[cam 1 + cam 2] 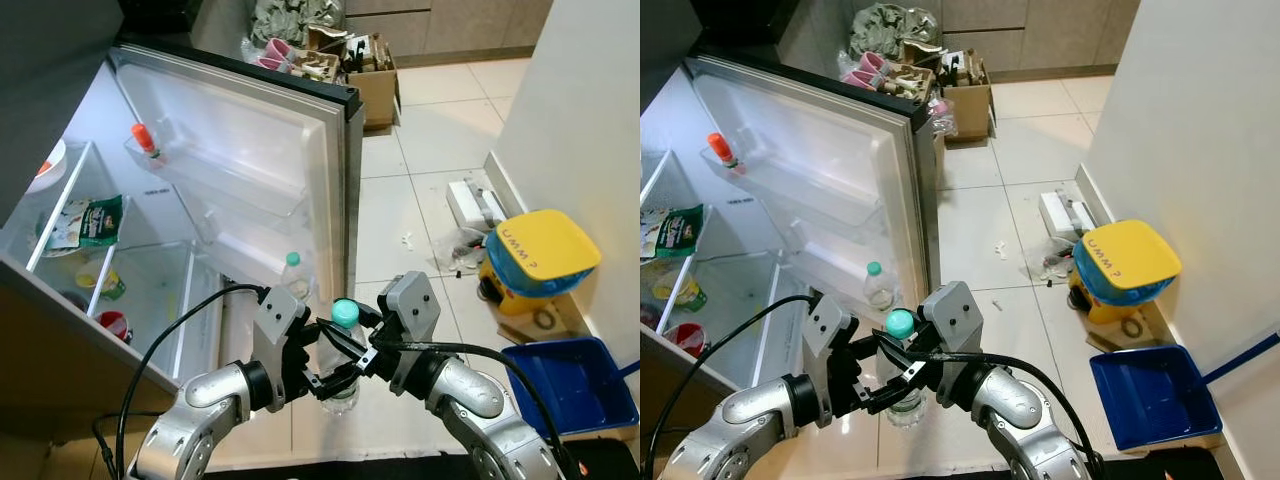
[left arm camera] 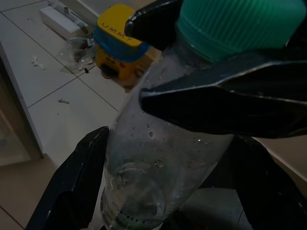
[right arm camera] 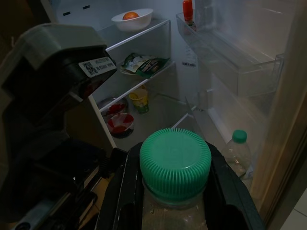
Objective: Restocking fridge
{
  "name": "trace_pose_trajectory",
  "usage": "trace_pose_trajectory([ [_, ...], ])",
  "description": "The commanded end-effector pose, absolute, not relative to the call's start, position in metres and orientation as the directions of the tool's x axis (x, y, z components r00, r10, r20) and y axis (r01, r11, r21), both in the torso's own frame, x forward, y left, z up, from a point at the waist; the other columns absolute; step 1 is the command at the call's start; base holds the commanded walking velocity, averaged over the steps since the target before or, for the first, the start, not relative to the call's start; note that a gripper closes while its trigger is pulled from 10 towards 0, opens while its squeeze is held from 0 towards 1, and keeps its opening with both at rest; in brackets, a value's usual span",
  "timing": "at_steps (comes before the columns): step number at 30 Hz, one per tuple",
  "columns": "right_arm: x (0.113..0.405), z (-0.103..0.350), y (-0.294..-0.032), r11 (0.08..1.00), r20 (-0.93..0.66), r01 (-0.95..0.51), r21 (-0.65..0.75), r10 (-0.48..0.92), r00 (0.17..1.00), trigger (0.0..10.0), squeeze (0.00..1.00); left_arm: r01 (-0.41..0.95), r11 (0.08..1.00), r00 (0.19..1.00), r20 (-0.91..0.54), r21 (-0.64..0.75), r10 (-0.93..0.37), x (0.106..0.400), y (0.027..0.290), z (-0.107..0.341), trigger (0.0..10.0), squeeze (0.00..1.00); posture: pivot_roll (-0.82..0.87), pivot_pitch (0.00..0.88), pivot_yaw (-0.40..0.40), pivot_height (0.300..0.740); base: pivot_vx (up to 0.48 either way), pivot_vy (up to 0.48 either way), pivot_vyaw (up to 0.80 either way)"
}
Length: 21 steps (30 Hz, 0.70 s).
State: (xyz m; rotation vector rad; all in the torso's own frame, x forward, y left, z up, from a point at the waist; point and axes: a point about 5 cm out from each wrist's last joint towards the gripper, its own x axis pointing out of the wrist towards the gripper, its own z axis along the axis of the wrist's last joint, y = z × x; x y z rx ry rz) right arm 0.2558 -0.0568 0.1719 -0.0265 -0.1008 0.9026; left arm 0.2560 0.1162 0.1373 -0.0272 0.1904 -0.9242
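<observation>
A clear plastic bottle [image 1: 340, 372] with a green cap [image 1: 345, 312] stands upright in the air in front of the open fridge [image 1: 250, 170]. My left gripper [image 1: 325, 380] is open around its lower body, one black finger [image 2: 72, 187] on each side. My right gripper [image 1: 352, 348] is shut on the neck just under the cap [image 3: 175, 163], its fingers [image 3: 120, 191] flanking it. A second green-capped bottle [image 1: 292, 275] stands in the lowest door shelf. A red-capped bottle [image 1: 145, 140] is in the top door shelf.
Fridge shelves hold a bowl with an orange [image 3: 131, 18], a green packet [image 1: 95, 220], a yellow cup [image 1: 110, 283] and a red tub [image 1: 113, 322]. On the floor to the right are a yellow-and-blue container [image 1: 540, 255], a blue dustpan [image 1: 575, 385] and a wall. Boxes [image 1: 375, 80] stand behind the door.
</observation>
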Motion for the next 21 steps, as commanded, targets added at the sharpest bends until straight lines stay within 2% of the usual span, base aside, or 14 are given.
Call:
trace_pose_trajectory([
  [1,0.2484,0.1775,-0.0474,0.575,0.103,-0.816,-0.051,0.816,0.569,10.0,0.0,0.796,0.593,0.575,-0.154,-0.124,-0.804,0.2538,0.1094,0.1308,10.0,0.0,-0.15,0.263,0.056,0.707,0.0,0.0,0.0],
  [2,0.248,0.1778,-0.0469,0.573,0.103,-0.818,-0.049,0.817,0.567,10.0,0.0,0.791,0.6,0.583,-0.146,-0.122,-0.799,0.2553,0.109,0.1316,10.0,0.0,-0.15,0.264,0.055,0.707,0.0,0.0,0.0],
  [3,0.2475,0.1773,-0.047,0.573,0.101,-0.819,-0.044,0.818,0.567,10.0,0.0,0.788,0.605,0.59,-0.139,-0.118,-0.796,0.2565,0.1089,0.1329,7.8,0.0,-0.15,0.265,0.055,0.707,0.0,0.0,0.0],
  [5,0.2468,0.1759,-0.0477,0.574,0.096,-0.818,-0.04,0.817,0.568,10.0,0.0,0.784,0.61,0.596,-0.134,-0.117,-0.792,0.2574,0.109,0.134,7.3,0.0,-0.14,0.267,0.052,0.707,0.0,0.0,0.0],
  [7,0.2462,0.1752,-0.0482,0.574,0.093,-0.818,-0.034,0.817,0.57,10.0,0.0,0.782,0.611,0.596,-0.135,-0.125,-0.791,0.2573,0.1092,0.134,9.4,0.0,-0.15,0.27,0.051,0.707,0.0,0.0,0.0],
  [9,0.2458,0.1751,-0.048,0.572,0.093,-0.82,-0.031,0.818,0.567,10.0,0.0,0.783,0.61,0.595,-0.137,-0.127,-0.792,0.257,0.1088,0.1336,10.0,0.0,-0.15,0.271,0.052,0.707,0.0,0.0,0.0],
  [13,0.2454,0.1752,-0.0473,0.568,0.093,-0.822,-0.028,0.821,0.564,10.0,0.0,0.784,0.609,0.593,-0.14,-0.124,-0.793,0.2567,0.108,0.1332,9.4,0.0,-0.15,0.273,0.053,0.707,0.0,0.0,0.0],
  [14,0.2453,0.1753,-0.047,0.568,0.093,-0.823,-0.027,0.821,0.563,10.0,0.0,0.782,0.611,0.596,-0.14,-0.123,-0.791,0.2571,0.1084,0.1327,8.1,0.0,-0.15,0.273,0.054,0.707,0.0,0.0,0.0],
  [15,0.2453,0.1753,-0.047,0.568,0.093,-0.823,-0.027,0.821,0.563,10.0,0.0,0.782,0.611,0.596,-0.14,-0.123,-0.791,0.2571,0.1084,0.1327,8.1,0.0,-0.15,0.273,0.054,0.707,0.0,0.0,0.0],
  [16,0.2453,0.1752,-0.0469,0.567,0.092,-0.823,-0.027,0.821,0.563,10.0,0.0,0.779,0.615,0.6,-0.14,-0.123,-0.788,0.2577,0.1094,0.1326,3.3,0.0,-0.15,0.275,0.053,0.707,0.0,0.0,0.0],
  [18,0.2453,0.1752,-0.0469,0.567,0.092,-0.823,-0.027,0.821,0.563,10.0,0.0,0.779,0.615,0.6,-0.14,-0.123,-0.788,0.2577,0.1094,0.1326,3.3,0.0,-0.15,0.275,0.053,0.707,0.0,0.0,0.0],
  [19,0.2452,0.175,-0.0468,0.567,0.09,-0.823,-0.026,0.822,0.563,10.0,0.0,0.777,0.617,0.602,-0.14,-0.121,-0.786,0.2581,0.1103,0.1324,2.1,0.0,-0.14,0.275,0.053,0.707,0.0,0.0,0.0],
  [20,0.2451,0.1743,-0.047,0.567,0.087,-0.823,-0.026,0.822,0.563,10.0,0.0,0.775,0.62,0.605,-0.141,-0.12,-0.784,0.2585,0.1113,0.1321,0.0,0.0,-0.14,0.276,0.052,0.707,0.0,0.0,0.0],
  [21,0.2451,0.1743,-0.047,0.567,0.087,-0.823,-0.026,0.822,0.563,10.0,0.0,0.775,0.62,0.605,-0.141,-0.12,-0.784,0.2585,0.1113,0.1321,0.0,0.0,-0.14,0.276,0.052,0.707,0.0,0.0,0.0],
])
